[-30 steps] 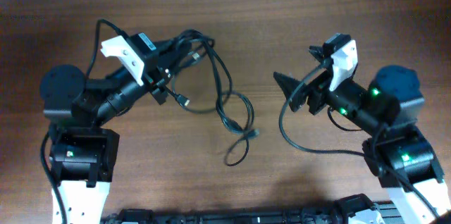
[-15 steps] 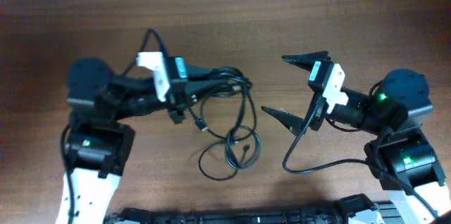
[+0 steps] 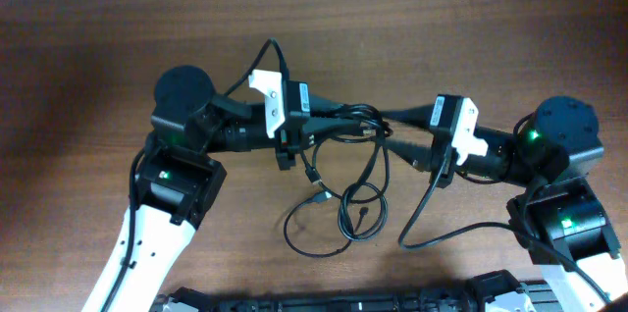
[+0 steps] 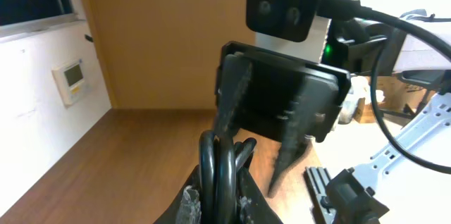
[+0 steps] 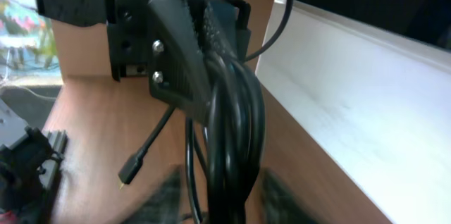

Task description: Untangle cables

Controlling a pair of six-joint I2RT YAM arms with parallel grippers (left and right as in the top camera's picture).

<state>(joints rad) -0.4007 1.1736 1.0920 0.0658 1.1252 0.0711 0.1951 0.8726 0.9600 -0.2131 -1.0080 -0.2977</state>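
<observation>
The cables are held as a bundle near their upper part by the left gripper, whose fingers are clamped on them. The slack loops hang in the air between the two arms. The right gripper is presented tip to tip against the left. Its fingers are spread, and the bundle is seen between them in the right wrist view. For a useful second grip, a single strand should be selected rather than the whole bundle, and closure made just beside the left grip. The arms should then be drawn apart slowly, so that the dangling plug is not snagged in a loop. Both arms are extended inward toward the table centre, wrists facing each other.
</observation>
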